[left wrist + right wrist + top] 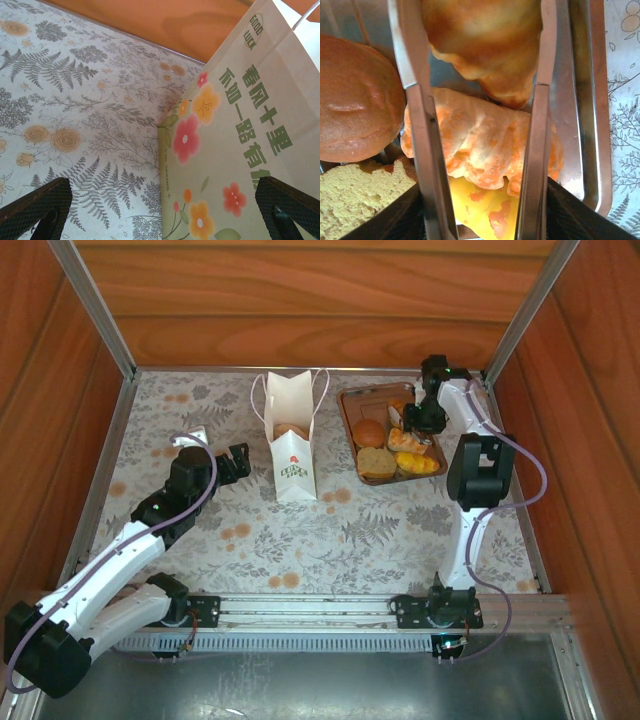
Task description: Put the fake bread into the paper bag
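Right fingers [427, 150] are pinching a golden pastry [485, 45] between them over the tray [592, 100] for bagging, while left fingers [40, 205] are hanging wide open beside the paper bag [240, 140], probably to steady it.

Open counter [330, 540] lies at 6 o'clock of the paper bag [291, 445]; a narrow lane parts the bag from the tray [348, 430] at 3 o'clock. Fake bread [377, 462] crowds the right pincer [415, 425], with a croissant [485, 45] gripped between its fingers.
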